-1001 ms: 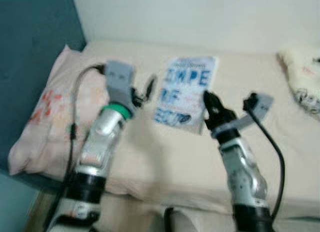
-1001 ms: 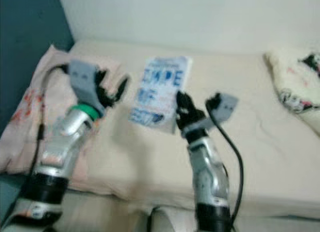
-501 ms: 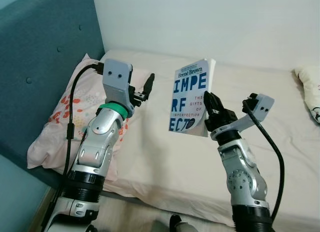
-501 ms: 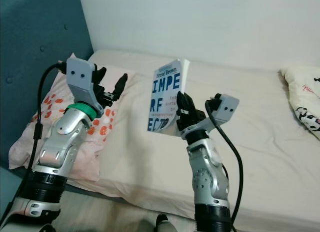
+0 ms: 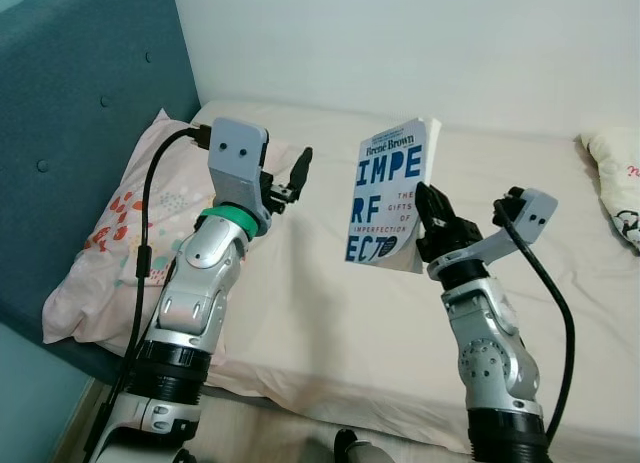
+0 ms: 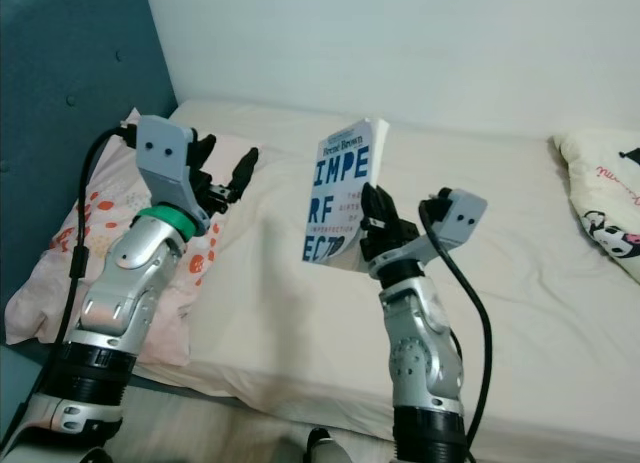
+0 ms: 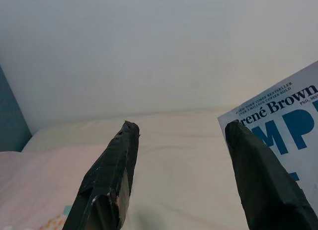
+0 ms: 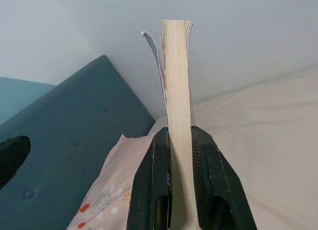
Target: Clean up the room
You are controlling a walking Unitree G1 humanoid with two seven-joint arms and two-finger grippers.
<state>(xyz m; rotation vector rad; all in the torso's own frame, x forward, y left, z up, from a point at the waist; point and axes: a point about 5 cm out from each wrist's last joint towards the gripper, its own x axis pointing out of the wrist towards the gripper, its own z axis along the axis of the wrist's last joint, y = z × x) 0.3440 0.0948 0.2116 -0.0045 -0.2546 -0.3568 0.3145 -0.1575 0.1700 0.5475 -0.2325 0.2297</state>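
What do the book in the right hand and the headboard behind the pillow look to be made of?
The white-and-blue paperback book, clamped upright in the right hand, looks like paper with a thin card cover: the cover curls away from the page block. The teal headboard looks like matte fabric upholstery, judging by its tufted buttons.

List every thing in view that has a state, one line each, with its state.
book: closed, held upright above the bed, front cover slightly splayed at the top
right gripper: shut on the book's right edge
left gripper: open, holding nothing, raised beside the book
floral pillow: lying on the bed against the headboard
cartoon pillow: lying on the bed's far side
bed: sheet on, lightly wrinkled
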